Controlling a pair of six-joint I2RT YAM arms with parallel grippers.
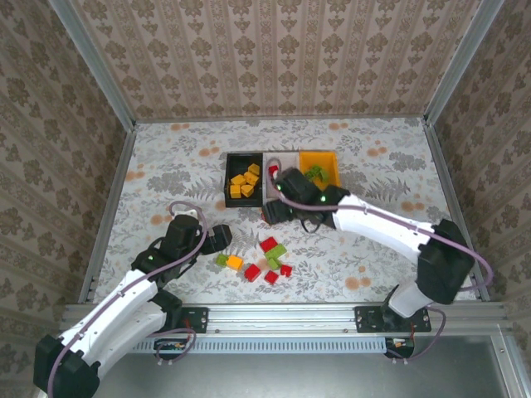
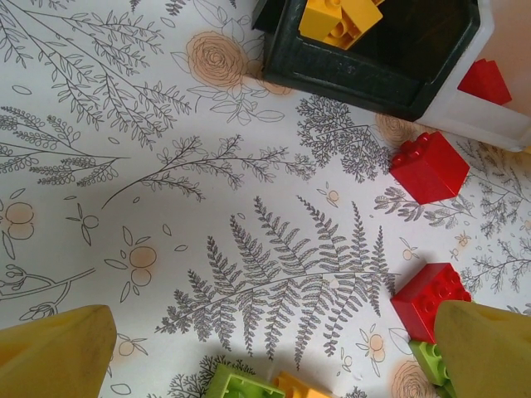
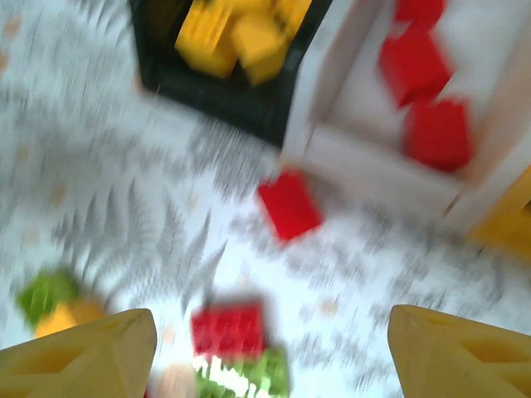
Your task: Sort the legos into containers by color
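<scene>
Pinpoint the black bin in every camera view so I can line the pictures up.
Top external: black bin at centre, leftmost in the row of bins.
Left wrist: black bin at the top edge, right of centre.
Right wrist: black bin at top left, blurred.
Shared landmark: the white bin directly beside it.
</scene>
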